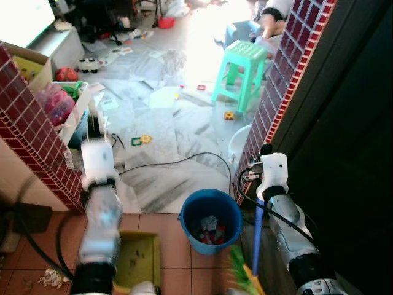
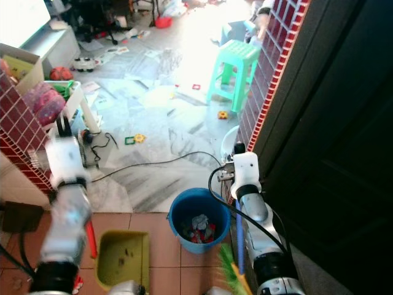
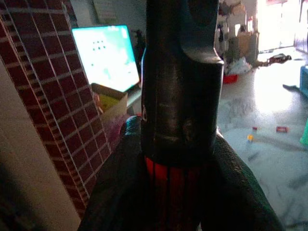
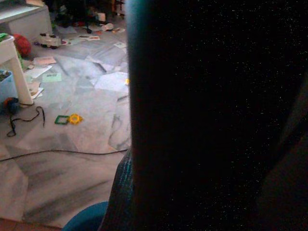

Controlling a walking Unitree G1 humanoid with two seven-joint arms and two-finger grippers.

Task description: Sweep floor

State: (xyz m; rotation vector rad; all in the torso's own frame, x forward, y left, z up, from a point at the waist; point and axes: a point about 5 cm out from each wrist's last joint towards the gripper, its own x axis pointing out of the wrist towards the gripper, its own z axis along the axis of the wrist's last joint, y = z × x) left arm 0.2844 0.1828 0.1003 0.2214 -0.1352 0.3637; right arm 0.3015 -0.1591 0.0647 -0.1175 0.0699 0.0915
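Marble flooring [image 1: 166, 178] runs from a threshold of terracotta tiles out to a sunlit, littered room, framed by two red-tiled pillars at 9 and 1 o'clock. One blue bucket [image 1: 210, 220] holding scraps stands at 6 o'clock, one yellow-green dustpan [image 2: 123, 258] just at its 8 o'clock. The left gripper [image 3: 179, 159] is clamped on the dustpan's red-and-black handle [image 3: 171, 187]. One broom [image 1: 256, 236], blue-shafted with green bristles low down, stands at the bucket's 3 o'clock by the right gripper [image 1: 265, 149]; those fingers are closed on its shaft. One black cable [image 1: 178, 161] crosses the marble at 12 o'clock of the bucket; one green stool [image 1: 241, 72] sits beyond, with scattered papers and small toys around.
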